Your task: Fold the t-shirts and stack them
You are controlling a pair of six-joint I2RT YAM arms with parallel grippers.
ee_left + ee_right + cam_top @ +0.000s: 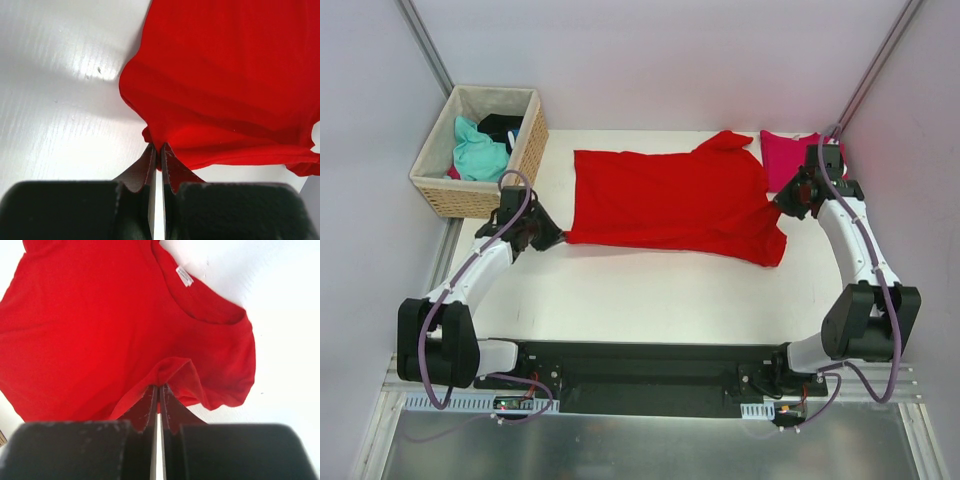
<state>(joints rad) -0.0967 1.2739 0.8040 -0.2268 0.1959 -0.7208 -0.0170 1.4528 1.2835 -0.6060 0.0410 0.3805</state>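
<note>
Robot lab, white enclosure walls [650,60], table [650,300]

Right end effector [158,386] tight on red t-shirt [100,330] fold, seemingly shoulder.

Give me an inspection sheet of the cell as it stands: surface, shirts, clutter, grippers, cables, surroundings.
surface: white table, no spills seen.
job's things: red t-shirt spread across the middle, its right end rumpled; pink t-shirt folded at the far-right corner.
clutter: wicker basket by the far-left corner, teal and dark cloth inside.
grippers: left gripper jaws shut on the red t-shirt's near-left corner; right gripper jaws shut on a fold near its collar.
cables: purple cables loop along both arms, no snag seen.
surroundings: white walls, metal posts in the far corners.
</note>
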